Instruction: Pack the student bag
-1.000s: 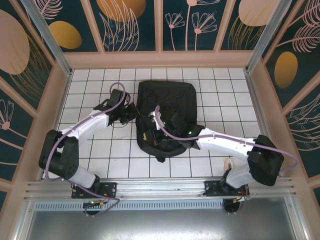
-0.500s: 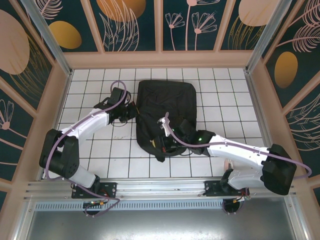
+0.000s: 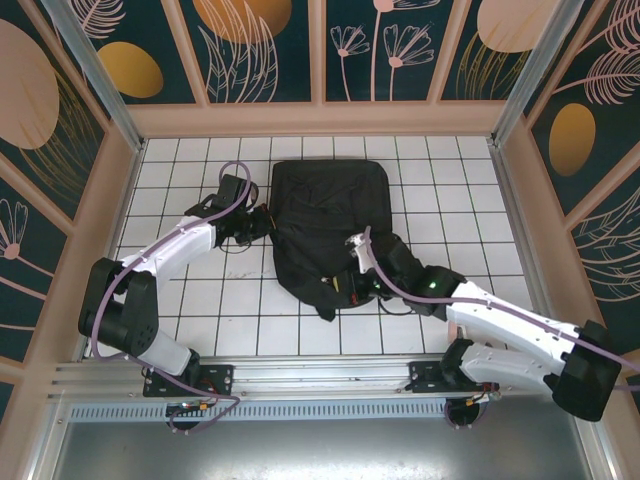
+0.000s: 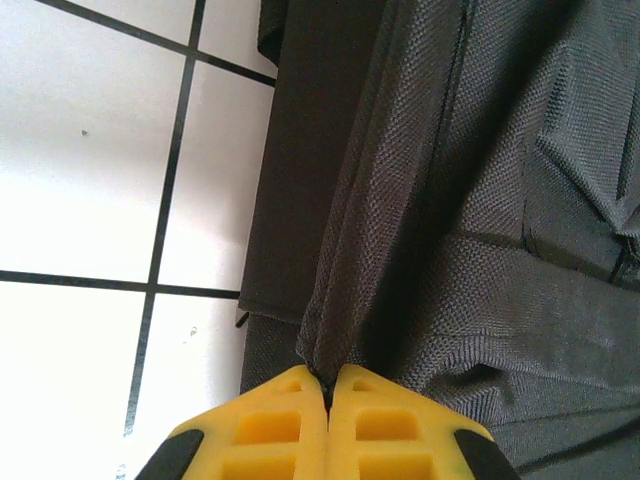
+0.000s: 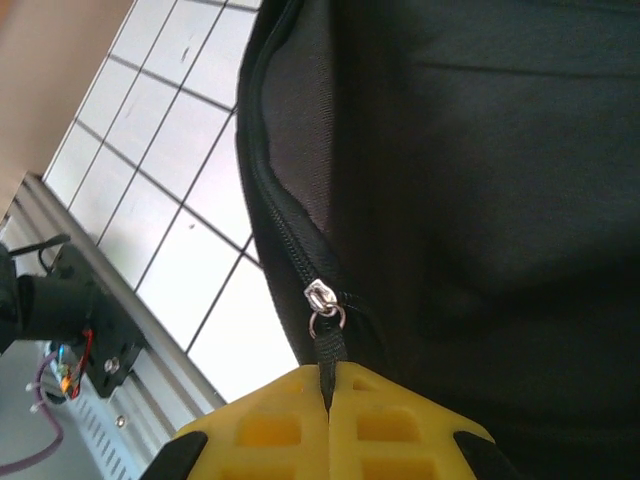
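No text, label, brand or number can be read anywhere. The student bag (image 3: 330,225) shows plain black fabric, and any mark on its metal zip slider (image 5: 318,297) is too small to tell. The wall panels (image 3: 265,50) carry painted leaves, flowers and discs, without lettering.

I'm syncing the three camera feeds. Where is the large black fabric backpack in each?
Top external: large black fabric backpack lies mid-table, between both arms.
Left wrist: backpack fills the right half; left gripper pinches its edge fold.
Right wrist: backpack fills the right and top; right gripper clamps its black zipper pull strap.
Shared landmark: white tiled tabletop with dark grid lines.
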### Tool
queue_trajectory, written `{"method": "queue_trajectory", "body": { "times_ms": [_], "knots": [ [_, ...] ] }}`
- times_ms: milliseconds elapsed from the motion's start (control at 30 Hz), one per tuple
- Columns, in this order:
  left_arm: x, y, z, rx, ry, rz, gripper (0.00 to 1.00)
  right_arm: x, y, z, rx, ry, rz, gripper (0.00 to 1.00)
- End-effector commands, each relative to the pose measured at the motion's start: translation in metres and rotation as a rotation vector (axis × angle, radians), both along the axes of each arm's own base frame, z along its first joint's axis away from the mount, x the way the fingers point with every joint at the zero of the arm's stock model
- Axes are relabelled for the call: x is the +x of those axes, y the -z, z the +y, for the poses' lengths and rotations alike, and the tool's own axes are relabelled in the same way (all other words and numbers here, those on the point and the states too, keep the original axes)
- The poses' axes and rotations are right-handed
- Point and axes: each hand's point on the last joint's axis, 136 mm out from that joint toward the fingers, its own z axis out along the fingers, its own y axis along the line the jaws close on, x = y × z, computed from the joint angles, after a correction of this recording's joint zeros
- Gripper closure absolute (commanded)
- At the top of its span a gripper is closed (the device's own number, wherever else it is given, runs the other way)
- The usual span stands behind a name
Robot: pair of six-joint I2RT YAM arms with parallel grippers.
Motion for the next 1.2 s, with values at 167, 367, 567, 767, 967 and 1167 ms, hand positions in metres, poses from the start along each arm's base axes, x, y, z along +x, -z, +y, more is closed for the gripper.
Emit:
{"method": "queue_trajectory", "body": {
  "times_ms": [167, 367, 567, 767, 967, 1167],
  "knots": [
    [0.039, -0.015, 0.021, 0.048, -0.07, -0.104, 0.83, -0.019, 0.003, -0.004, 0.025, -0.058, 0.078, 1.0],
    [0.054, -0.032, -0.026, -0.134, 0.089, -0.102, 0.64, -0.021, 0.0, 0.05, 0.127, -0.177, 0.132, 1.0],
    [0.081, -0.048, -0.035, -0.15, 0.071, -0.105, 0.58, 0.008, -0.008, 0.112, 0.17, -0.224, 0.114, 1.0],
    [0.063, -0.082, 0.042, 0.12, -0.139, -0.164, 0.46, 0.039, -0.038, 0.152, 0.236, -0.223, 0.053, 1.0],
    [0.01, -0.066, 0.062, 0.086, -0.163, -0.104, 0.46, 0.047, -0.033, 0.164, 0.235, -0.231, 0.058, 1.0],
    [-0.021, -0.041, 0.05, 0.005, -0.126, -0.04, 0.47, 0.045, -0.026, 0.167, 0.247, -0.242, 0.086, 1.0]
  ]
}}
